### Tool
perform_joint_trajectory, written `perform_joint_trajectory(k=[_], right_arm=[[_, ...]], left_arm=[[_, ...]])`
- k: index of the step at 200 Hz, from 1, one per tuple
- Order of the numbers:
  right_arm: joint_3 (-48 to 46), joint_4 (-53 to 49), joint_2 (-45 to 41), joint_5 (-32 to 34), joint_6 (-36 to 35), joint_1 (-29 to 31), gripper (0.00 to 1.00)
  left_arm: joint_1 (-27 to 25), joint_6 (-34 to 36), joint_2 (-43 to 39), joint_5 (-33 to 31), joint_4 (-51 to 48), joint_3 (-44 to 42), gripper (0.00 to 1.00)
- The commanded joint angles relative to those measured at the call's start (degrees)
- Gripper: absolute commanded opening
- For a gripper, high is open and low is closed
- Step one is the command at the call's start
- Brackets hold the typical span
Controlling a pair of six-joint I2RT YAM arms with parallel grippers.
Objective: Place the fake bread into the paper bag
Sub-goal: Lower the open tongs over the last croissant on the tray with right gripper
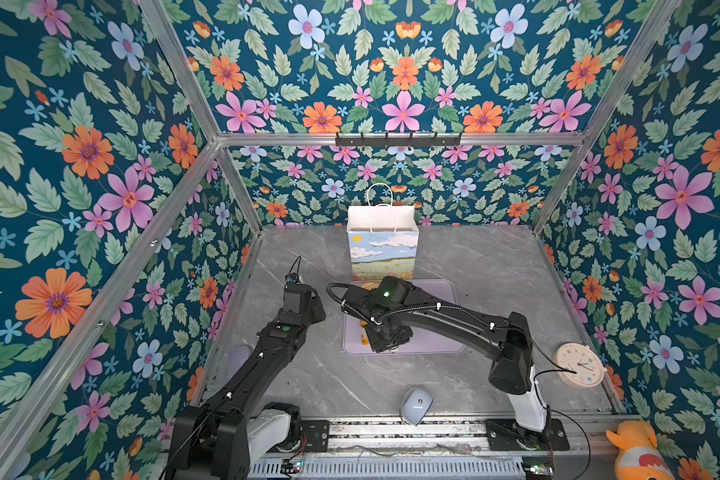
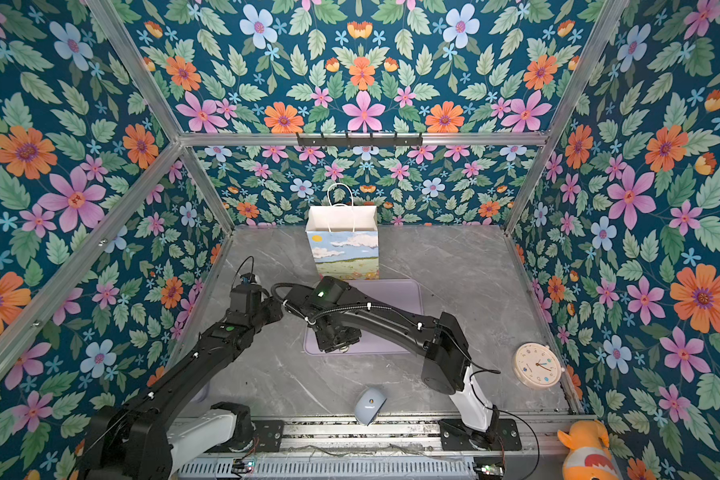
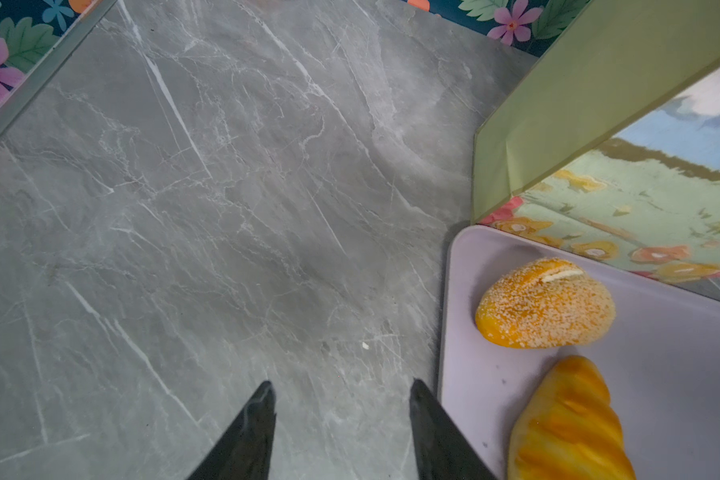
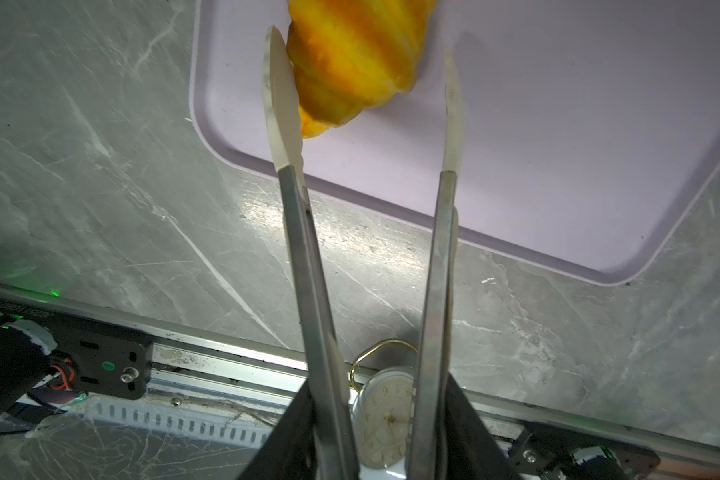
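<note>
The right claw [image 4: 362,108] hangs over the tray [image 4: 558,166], its blades apart and straddling the croissant's [image 4: 350,62] tapered end, one blade touching, not yet clenched. The long axis runs between the blades. The left claw [image 3: 341,395] waits released beside the tray; the paper bag [image 1: 382,245] stands just behind.

glossy orange-yellow ridged bread [image 4: 352,62], lilac tray [image 4: 558,145], grey white-veined marble table [image 3: 184,208].

Evenly lit from above in both top views, sharp throughout, wide-angle bend at frame edges. Soft shadows under arms on grey tabletop [image 1: 474,266]. Right wrist view: bright glare patch on tabletop [image 4: 350,237], croissant [image 4: 350,62] slightly overexposed, near tong blades soft. Left wrist view evenly lit, neutral colour.
</note>
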Motion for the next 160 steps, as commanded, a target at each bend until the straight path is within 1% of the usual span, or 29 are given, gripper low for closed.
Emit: perform_joint_trajectory(k=[1,55,76,103,134,148,160], right_arm=[[-2.20,-2.57,-2.76,2.10,-0.10,-1.03,0.43],[-15.67,-0.17,-11.89,2.12,-0.79,-7.06,0.44],[-19.25,0.64,-14.84,2.25,-1.10,-9.30,0.44],[-20.01,1.01,-17.46,2.30,-1.46,-10.73,0.43],[-18.91,3.21,-18.58,1.54,-4.69,-10.64,0.44],[-18.46,3.91,-18.50,2.20,-6.66,-10.67,0.45],[-18.27,4.74,-18.31,2.18,-10.19,-10.69,0.48]], left_arm=[[0.14,-0.43,0.60,0.52,0.46,0.63,0.54],[0.20,-0.89,2.05,0.99,0.73,1.64,0.53],[0.20,-0.97,2.71,1.32,0.81,2.04,0.53],[0.27,-1.23,3.24,1.51,0.90,2.54,0.53],[0.27,-1.33,3.57,1.57,0.91,2.93,0.53],[0.32,-1.41,3.51,1.72,0.92,3.02,0.53],[0.27,-1.41,3.49,1.84,0.90,3.07,0.53]])
